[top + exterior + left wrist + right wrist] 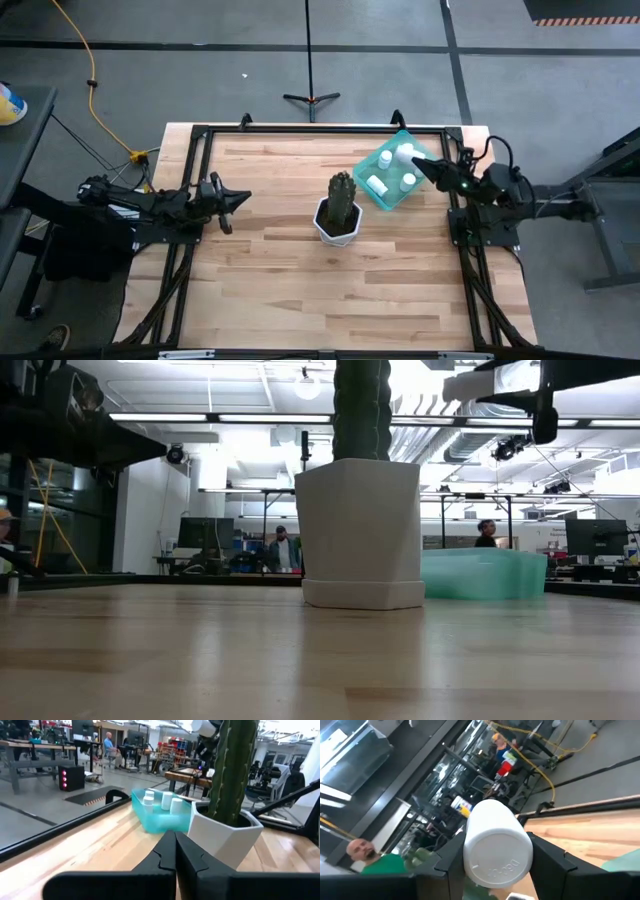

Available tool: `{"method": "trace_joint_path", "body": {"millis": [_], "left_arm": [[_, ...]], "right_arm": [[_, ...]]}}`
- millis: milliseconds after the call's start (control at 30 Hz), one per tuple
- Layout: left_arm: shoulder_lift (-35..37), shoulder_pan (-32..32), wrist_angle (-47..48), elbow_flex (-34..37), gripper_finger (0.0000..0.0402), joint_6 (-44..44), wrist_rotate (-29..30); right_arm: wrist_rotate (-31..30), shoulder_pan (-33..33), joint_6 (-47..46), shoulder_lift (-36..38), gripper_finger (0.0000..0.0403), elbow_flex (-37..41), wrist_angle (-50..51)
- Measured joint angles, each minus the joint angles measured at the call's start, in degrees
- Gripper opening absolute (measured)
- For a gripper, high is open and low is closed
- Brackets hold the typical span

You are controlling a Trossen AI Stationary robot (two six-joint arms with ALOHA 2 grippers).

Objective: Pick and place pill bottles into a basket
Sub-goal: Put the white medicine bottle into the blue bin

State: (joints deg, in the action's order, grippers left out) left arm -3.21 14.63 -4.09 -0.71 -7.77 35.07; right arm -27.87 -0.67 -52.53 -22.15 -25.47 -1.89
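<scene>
Across a pale wood-plank tabletop (300,270) framed by black rails, on a grey concrete floor crossed with dark tape lines, two dark arms faced each other. At the left edge, the left end effector (240,198) waited above the planks with its fingers pressed together and nothing between them. A white faceted pot (337,222) holding a green cactus (342,193) stood near the middle of the tabletop. Right of it, toward the far right corner, the teal basket (385,200) sat skewed to the table's edges, with four pill bottles (408,181) inside. Over the basket's right side, the right end effector (418,162) was clamped on a fifth pill bottle (497,845); its wrist view showed the white base facing the lens between the two dark fingers, with embossed lettering on it too faint to read.

Beyond the tabletop the low view looked into a bright, open workshop with strip lights, ceiling ducts, desks and monitors, where two people (283,550) stood in the distance. The left wrist view caught another person seated at benches beyond the basket, and the right wrist view showed a person in a green top (375,857) beside cluttered shelves. A yellow cable (92,80) trailed over the floor behind the table's left corner, and a black stand's tripod foot (311,97) rested behind its middle.
</scene>
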Motion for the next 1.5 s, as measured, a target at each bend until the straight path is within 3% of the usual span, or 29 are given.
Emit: {"method": "trace_joint_path", "body": {"millis": [300, 533, 800, 1033, 1167, 1500], "left_arm": [[-0.01, 0.00, -0.05, 0.04, 0.0022, 0.18, -0.02], [-0.01, 0.00, -0.05, 0.07, 0.0034, -0.17, 0.05], [-0.01, 0.00, -0.07, 0.09, 0.0022, -0.05, 0.13], [-0.01, 0.00, -0.07, 0.09, 0.0036, -0.48, 0.50], [-0.01, -0.02, -0.07, 0.11, 0.0022, -0.48, 0.50], [-0.01, -0.01, -0.07, 0.13, 0.0039, -0.48, 1.40]], "right_arm": [[11.06, -9.41, -2.08, -2.19, 0.0164, -0.23, 0.67], [17.88, -16.64, 1.00, -11.65, 0.0164, -8.80, 8.30], [24.00, -26.81, 8.44, -19.47, 0.0164, -23.12, 29.51], [25.05, -33.28, 16.82, -27.89, 0.0164, -32.95, 41.79], [25.08, -35.22, 20.50, -33.53, 0.0164, -36.54, 47.34], [27.04, -36.94, 25.35, -44.98, 0.0164, -37.90, 51.93]]}}
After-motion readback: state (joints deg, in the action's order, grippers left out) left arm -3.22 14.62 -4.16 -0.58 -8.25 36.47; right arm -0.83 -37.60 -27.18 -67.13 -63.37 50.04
